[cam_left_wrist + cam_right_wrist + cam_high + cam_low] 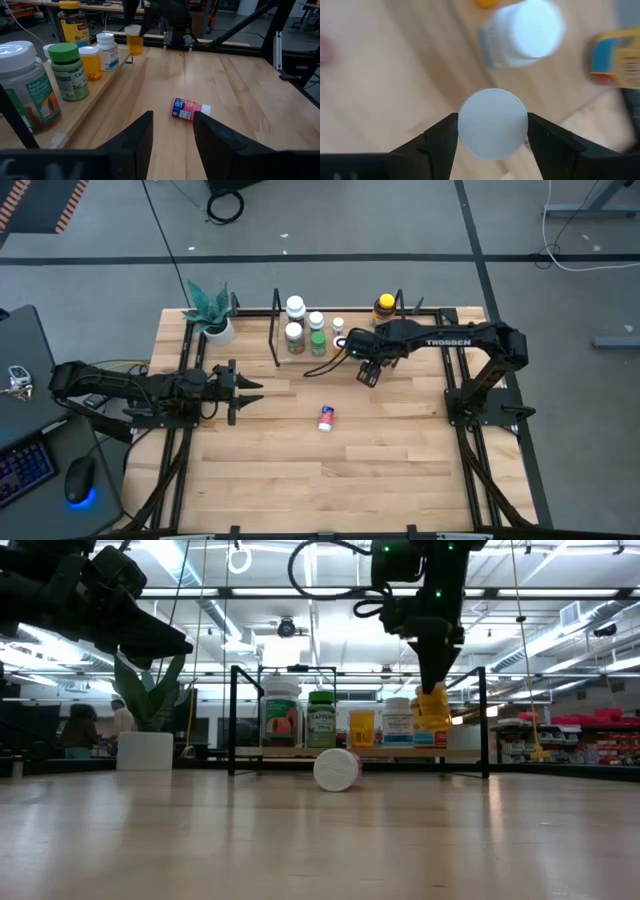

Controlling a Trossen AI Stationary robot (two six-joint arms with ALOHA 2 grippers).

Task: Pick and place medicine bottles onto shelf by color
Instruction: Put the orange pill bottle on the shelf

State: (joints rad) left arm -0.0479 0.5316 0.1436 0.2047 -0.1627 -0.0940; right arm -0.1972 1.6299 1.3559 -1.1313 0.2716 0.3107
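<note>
Right claw pointing down beside the shelf, clamped on a white-capped amber bottle; left claw level, narrowly apart.

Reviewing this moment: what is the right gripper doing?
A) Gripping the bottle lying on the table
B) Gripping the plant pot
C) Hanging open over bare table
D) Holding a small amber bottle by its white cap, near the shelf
D: the right gripper clamps the white-capped amber bottle beside the shelf; the fallen bottle lies apart.
</note>
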